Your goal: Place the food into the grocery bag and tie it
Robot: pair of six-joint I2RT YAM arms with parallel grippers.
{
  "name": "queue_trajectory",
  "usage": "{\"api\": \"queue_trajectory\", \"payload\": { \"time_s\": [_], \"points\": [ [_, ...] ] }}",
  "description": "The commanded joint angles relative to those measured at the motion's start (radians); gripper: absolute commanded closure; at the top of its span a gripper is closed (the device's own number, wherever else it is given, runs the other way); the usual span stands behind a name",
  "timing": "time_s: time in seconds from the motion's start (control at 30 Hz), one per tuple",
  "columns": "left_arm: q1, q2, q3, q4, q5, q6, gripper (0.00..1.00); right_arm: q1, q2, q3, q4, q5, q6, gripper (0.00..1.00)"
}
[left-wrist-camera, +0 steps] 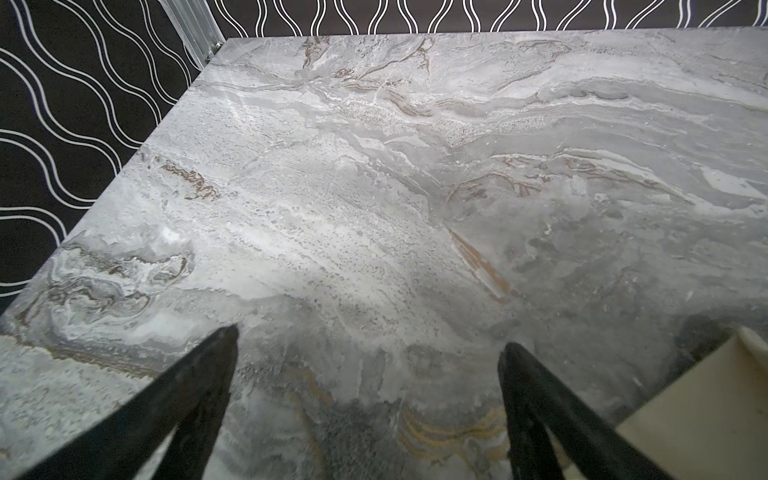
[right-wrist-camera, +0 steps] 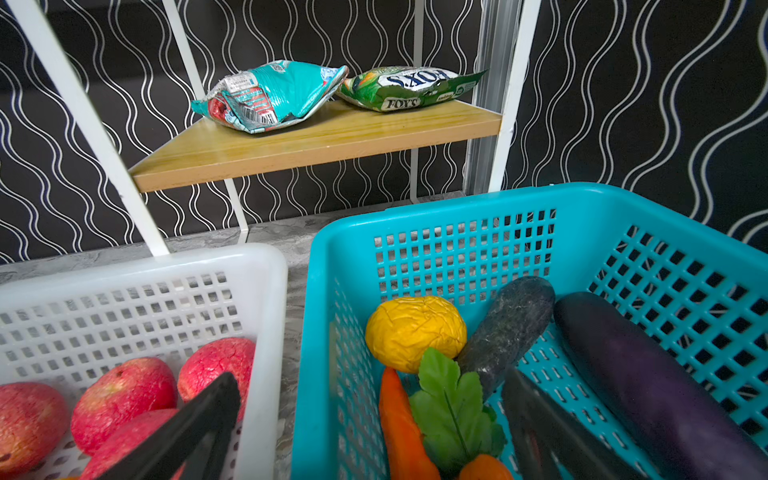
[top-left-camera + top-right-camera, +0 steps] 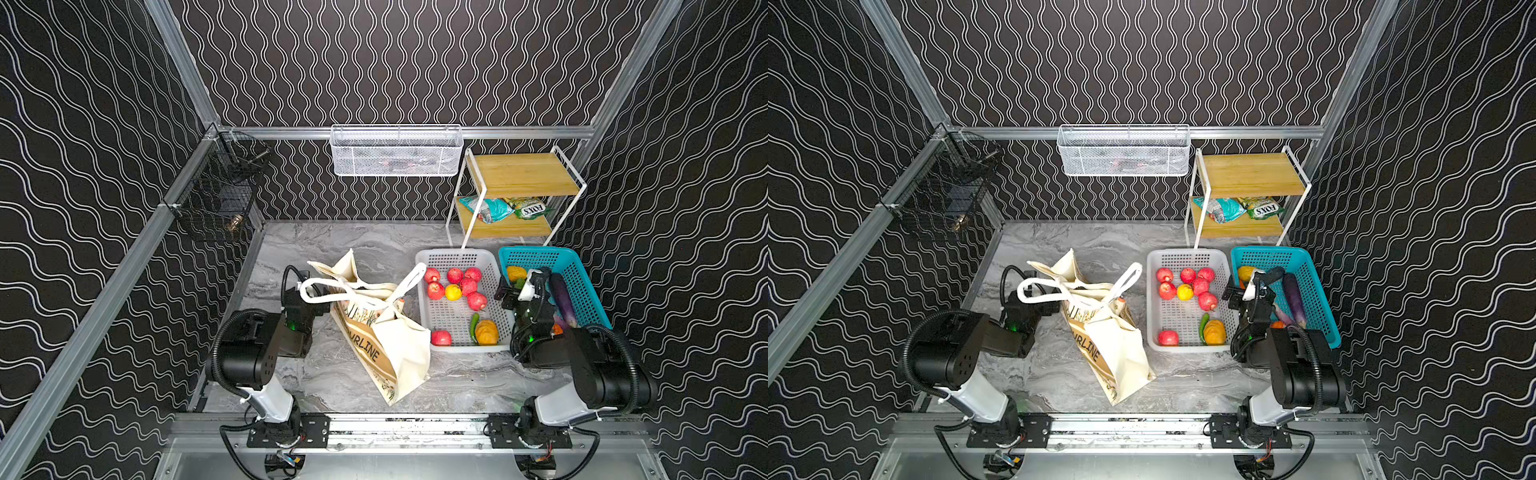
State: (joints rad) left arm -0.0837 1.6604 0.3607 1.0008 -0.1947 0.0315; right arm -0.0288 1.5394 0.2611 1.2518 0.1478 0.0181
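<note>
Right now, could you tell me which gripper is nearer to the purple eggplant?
Right. The right gripper hangs open over the teal basket rim, near the purple eggplant; the left gripper is across the table, beyond the grocery bag.

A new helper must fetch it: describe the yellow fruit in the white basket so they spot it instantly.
Find the white basket between the cream tote bag and the teal basket. In its far half lies a cluster of red fruits. The yellow fruit sits among them, the only yellow one there.
</note>
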Motion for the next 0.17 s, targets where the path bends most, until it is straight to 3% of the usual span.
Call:
{"api": "queue_trajectory", "payload": {
  "time_s": [0.0, 0.13],
  "points": [
    [-0.001, -0.003, 0.0, 0.046, 0.001, 0.024, 0.02, 0.0, 0.006, 0.0, -0.057, -0.001, -0.01, 0.01],
    [-0.001, -0.001, 0.001, 0.047, 0.001, 0.024, 0.02, 0.0, 0.005, -0.005, -0.049, 0.0, -0.01, 0.01]
  ]
}}
